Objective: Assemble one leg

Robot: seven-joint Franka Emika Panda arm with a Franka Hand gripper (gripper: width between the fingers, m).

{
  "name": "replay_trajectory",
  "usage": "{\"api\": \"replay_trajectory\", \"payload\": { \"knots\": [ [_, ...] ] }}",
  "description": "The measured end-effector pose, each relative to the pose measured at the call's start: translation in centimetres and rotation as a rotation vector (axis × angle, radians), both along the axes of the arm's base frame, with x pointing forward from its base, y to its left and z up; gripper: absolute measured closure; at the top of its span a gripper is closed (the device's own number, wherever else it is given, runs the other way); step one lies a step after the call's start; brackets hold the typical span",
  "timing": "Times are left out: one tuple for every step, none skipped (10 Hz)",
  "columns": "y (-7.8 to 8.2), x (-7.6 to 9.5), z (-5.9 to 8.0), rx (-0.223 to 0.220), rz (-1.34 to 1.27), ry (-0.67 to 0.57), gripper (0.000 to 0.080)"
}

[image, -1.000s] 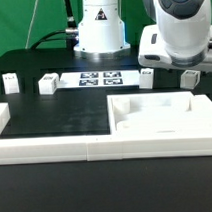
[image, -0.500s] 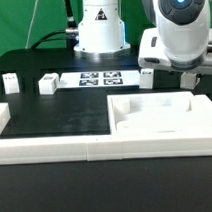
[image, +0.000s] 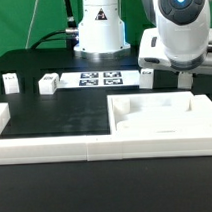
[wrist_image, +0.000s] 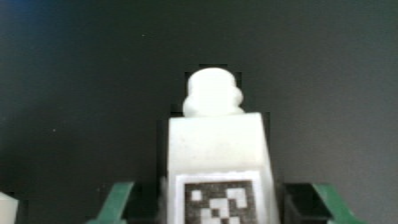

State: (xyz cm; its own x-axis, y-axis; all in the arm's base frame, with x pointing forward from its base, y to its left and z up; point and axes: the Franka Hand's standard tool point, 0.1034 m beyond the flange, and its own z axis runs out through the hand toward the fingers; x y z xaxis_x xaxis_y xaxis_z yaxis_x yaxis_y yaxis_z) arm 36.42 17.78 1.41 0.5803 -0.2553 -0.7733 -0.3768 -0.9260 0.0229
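Note:
The leg (wrist_image: 217, 140), a small white block with a rounded peg at its far end and a coded tag on its top face, lies between my green fingertips (wrist_image: 121, 202) in the wrist view. My gripper (wrist_image: 219, 200) is closed on the leg. In the exterior view my gripper (image: 183, 75) is low at the back right, and this leg (image: 185, 82) shows partly below it. Three more legs stand at the back: two at the exterior view's left (image: 10, 82) (image: 46, 85) and one near the middle (image: 147, 76).
The large white panel (image: 160, 120) with recesses lies at the front right on the black mat. A white L-shaped wall (image: 46, 149) runs along the front and left. The marker board (image: 101, 78) lies at the back, before the arm's base (image: 99, 34).
My gripper has come down over the rightmost leg, which now shows less in the exterior view. Nothing else has moved.

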Motion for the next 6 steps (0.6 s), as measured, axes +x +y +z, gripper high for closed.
{"api": "replay_trajectory", "payload": {
  "knots": [
    [0.0,0.0,0.0,0.000,0.000,0.000,0.0512],
    [-0.3,0.1,0.3,0.019,0.014,-0.001,0.0512],
    [-1.1,0.5,1.6,0.034,0.018,0.003,0.0512],
    [-1.6,0.8,3.4,0.039,0.017,0.006,0.0512],
    [-1.9,1.0,4.7,0.043,0.019,0.009,0.0512],
    [-2.0,1.3,6.3,0.039,0.021,0.001,0.0512]
  ]
}}
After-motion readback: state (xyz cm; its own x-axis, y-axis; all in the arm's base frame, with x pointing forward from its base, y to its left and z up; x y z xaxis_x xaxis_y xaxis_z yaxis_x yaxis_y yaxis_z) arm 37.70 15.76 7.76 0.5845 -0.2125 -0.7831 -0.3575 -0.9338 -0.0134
